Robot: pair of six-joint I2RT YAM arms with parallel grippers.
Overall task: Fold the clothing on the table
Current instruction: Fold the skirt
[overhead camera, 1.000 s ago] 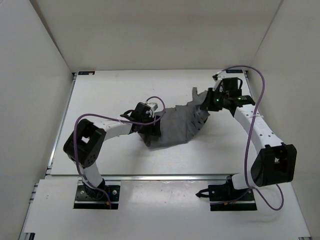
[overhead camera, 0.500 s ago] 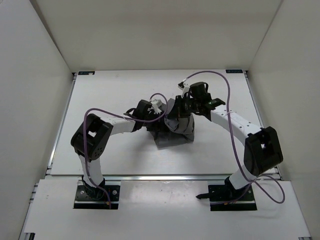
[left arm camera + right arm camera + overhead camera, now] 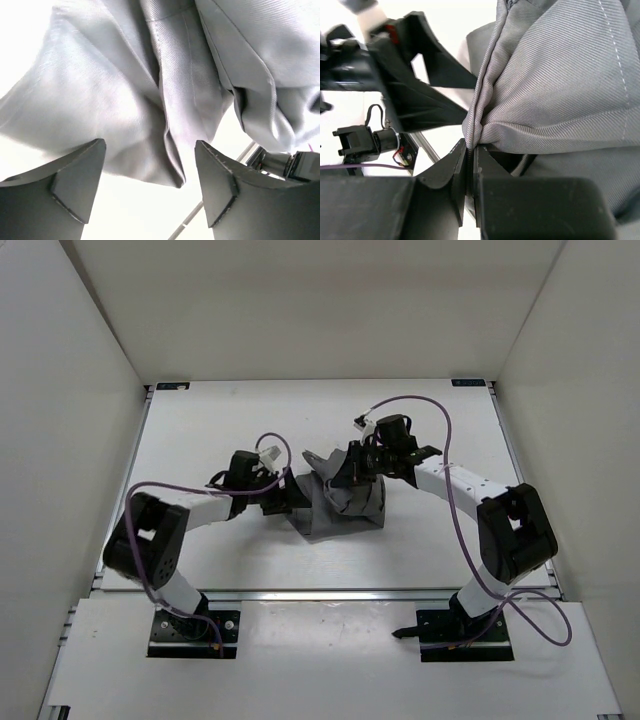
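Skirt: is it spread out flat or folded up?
Folded over, not flat: the skirt is a bunched heap, its edge pinched by the right gripper.

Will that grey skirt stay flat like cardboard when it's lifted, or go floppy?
Probably floppy: the dark grey pleated fabric skirt bunches into soft folds where the right gripper pinches it. It would likely sag from the held point, as it hangs in loose drapes. It seems light; one thin pinch holds it.

Grey skirt (image 3: 345, 508) bunched mid-table (image 3: 200, 420)
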